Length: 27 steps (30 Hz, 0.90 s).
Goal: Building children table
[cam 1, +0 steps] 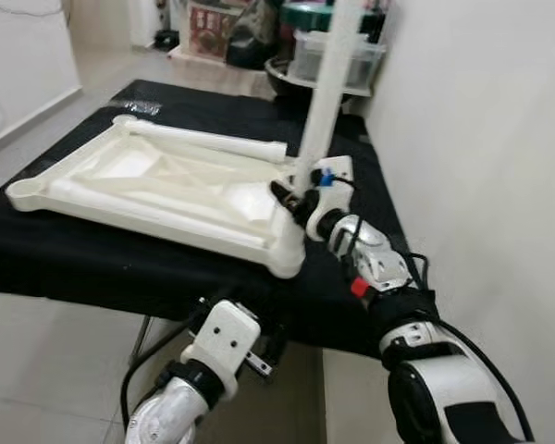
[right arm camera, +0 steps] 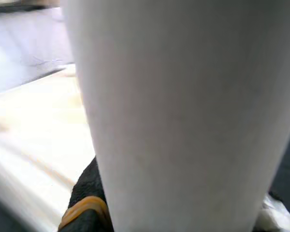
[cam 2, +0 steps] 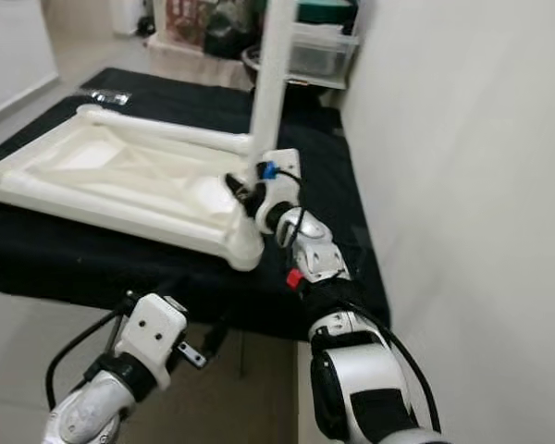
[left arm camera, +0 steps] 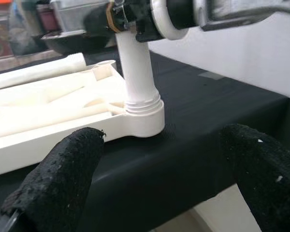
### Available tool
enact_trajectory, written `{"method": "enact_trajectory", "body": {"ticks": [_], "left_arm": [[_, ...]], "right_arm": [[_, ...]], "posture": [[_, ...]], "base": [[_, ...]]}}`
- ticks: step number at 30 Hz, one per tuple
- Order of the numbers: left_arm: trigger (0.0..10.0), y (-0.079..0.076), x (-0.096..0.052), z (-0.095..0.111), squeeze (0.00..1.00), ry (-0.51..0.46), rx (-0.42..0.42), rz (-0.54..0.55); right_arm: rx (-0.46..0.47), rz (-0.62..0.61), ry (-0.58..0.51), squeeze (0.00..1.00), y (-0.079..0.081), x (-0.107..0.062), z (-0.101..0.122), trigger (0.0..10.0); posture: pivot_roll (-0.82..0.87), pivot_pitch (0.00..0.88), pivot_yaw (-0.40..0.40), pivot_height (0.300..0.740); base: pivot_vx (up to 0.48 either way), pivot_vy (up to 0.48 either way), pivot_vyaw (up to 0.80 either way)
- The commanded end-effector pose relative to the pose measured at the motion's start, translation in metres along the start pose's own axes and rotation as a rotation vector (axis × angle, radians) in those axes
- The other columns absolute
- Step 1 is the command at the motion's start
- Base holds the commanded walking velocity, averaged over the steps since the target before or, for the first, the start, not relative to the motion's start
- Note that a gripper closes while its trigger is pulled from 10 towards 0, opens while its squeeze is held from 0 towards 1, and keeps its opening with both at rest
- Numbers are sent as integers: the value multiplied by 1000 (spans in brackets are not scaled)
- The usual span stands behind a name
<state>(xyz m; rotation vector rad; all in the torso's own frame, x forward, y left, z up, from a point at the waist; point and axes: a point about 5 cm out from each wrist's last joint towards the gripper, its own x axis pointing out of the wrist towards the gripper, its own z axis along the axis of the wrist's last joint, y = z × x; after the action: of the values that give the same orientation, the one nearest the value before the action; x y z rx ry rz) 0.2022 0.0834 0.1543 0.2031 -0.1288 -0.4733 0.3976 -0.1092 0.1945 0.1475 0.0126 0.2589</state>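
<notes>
A white plastic table top lies upside down on a black-covered table. One white leg stands upright in the top's near right corner socket. My right gripper is shut on this leg just above the socket, and a black finger presses against the leg. A second leg lies along the far edge of the top. My left gripper hangs open in front of the table's front edge, pointing at the socket, its fingers wide apart and holding nothing.
A white wall runs close along the right side. Clear plastic bins and boxes stand behind the table. A small clear bag lies on the cloth at the far left. Tiled floor shows in front.
</notes>
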Motion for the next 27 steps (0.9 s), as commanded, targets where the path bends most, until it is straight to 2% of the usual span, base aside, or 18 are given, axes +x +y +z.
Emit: {"method": "enact_trajectory", "body": {"ticks": [1,2,3,4,5,6,8,12,13,14,18,19,20,21,25,27], "left_arm": [[10000,-2,0,-2,0,6,11,-6],[10000,-2,0,-2,0,6,11,-6],[10000,-2,-1,-2,0,5,14,-6],[10000,-2,-1,-2,0,5,14,-6],[10000,-1,-1,-2,0,6,15,-4],[10000,-1,-1,-2,0,6,15,-4],[10000,-1,-1,-3,0,7,21,-4],[10000,-1,-1,-3,0,8,19,-3],[10000,-1,-2,-3,0,9,18,-3],[10000,-1,-2,-3,0,9,18,-3],[10000,-1,-1,-3,0,10,19,-6],[10000,-1,-1,-3,0,10,19,-6],[10000,0,-1,-3,0,10,21,-6],[10000,0,-1,-3,0,9,20,-3],[10000,1,0,-3,0,9,20,-1],[10000,1,0,-3,0,7,20,2]], "right_arm": [[42,-231,16,0,-24,-9,-5,0],[42,-231,16,0,-24,-9,-5,0],[65,-355,18,0,-27,-17,-11,0],[65,-355,18,0,-27,-17,-11,0],[77,-438,20,0,-25,-25,-16,0],[77,-438,20,0,-25,-25,-16,0],[96,-512,23,0,-16,-34,-21,0],[104,-510,15,0,-11,-35,-21,0],[128,-481,9,0,-4,-32,-22,9804],[148,-425,-37,1000,4,-28,-18,10000],[170,-307,-149,1000,13,-19,-5,10000],[170,-307,-149,1000,13,-19,-5,10000],[202,-235,-170,0,13,-16,0,10000],[192,-187,-193,0,12,-15,6,10000],[182,-158,-205,0,10,-16,9,10000],[183,39,-201,0,7,-17,15,10000]], "posture": [[108,30,-171,740],[108,30,-171,740],[109,25,-170,740],[109,25,-170,740],[111,22,-169,740],[111,22,-169,740],[111,22,-169,740],[111,19,-168,740],[109,21,-166,740],[109,23,-166,740],[108,29,-166,740],[108,29,-166,740],[105,29,-162,740],[104,32,-162,740],[102,36,-161,740],[104,34,-163,740]], "base": [[0,0,0],[0,0,0],[0,0,0],[0,0,0],[0,0,0],[0,0,0],[0,0,0],[0,0,0],[0,0,0],[0,0,0],[0,0,0],[0,0,0],[0,0,0],[0,0,0],[0,0,0],[0,0,0]]}}
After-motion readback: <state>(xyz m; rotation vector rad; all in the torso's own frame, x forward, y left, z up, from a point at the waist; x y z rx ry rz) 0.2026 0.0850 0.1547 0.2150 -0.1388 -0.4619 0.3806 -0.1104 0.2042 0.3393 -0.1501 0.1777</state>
